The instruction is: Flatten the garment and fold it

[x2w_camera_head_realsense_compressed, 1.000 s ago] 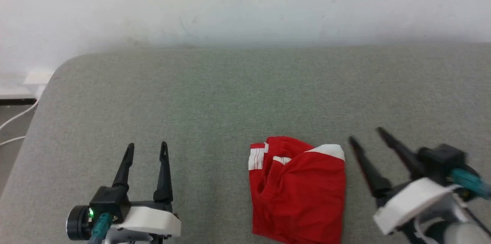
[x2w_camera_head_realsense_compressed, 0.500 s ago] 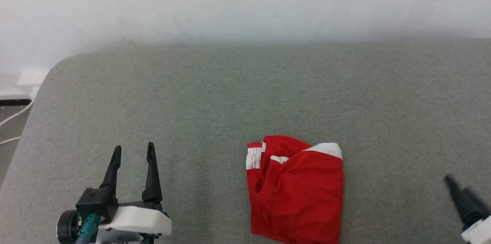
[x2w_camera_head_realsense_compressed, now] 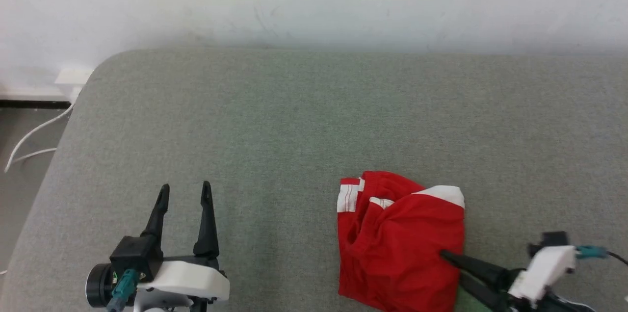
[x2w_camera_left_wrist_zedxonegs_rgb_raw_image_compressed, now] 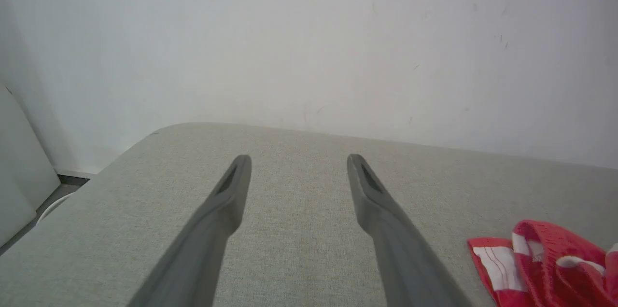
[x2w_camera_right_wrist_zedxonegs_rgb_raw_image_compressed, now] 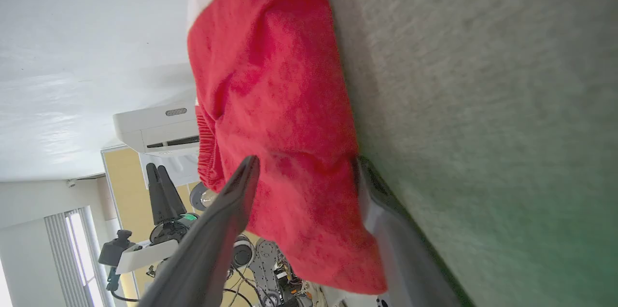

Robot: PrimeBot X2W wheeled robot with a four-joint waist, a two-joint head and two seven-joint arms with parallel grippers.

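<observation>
Crumpled red garment (x2w_camera_head_realsense_compressed: 400,243) on a grey woven cushion (x2w_camera_head_realsense_compressed: 274,120), jaws wide at its edge.
Head view: the left gripper (x2w_camera_head_realsense_compressed: 185,187) is spread and empty, garment well to its right; the right gripper (x2w_camera_head_realsense_compressed: 451,265) is spread, one dark finger over the thin cloth's edge. Left wrist view: tapered fingers (x2w_camera_left_wrist_zedxonegs_rgb_raw_image_compressed: 227,201) parted, white-striped garment (x2w_camera_left_wrist_zedxonegs_rgb_raw_image_compressed: 545,263) to their right. Right wrist view: rumpled fabric lies between the parted fingers (x2w_camera_right_wrist_zedxonegs_rgb_raw_image_compressed: 227,210), unpinched.

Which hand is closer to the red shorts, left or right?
Right. The right hand is at the shorts' right edge, open fingers either side of the fabric; the left hand sits well off to their left.
</observation>
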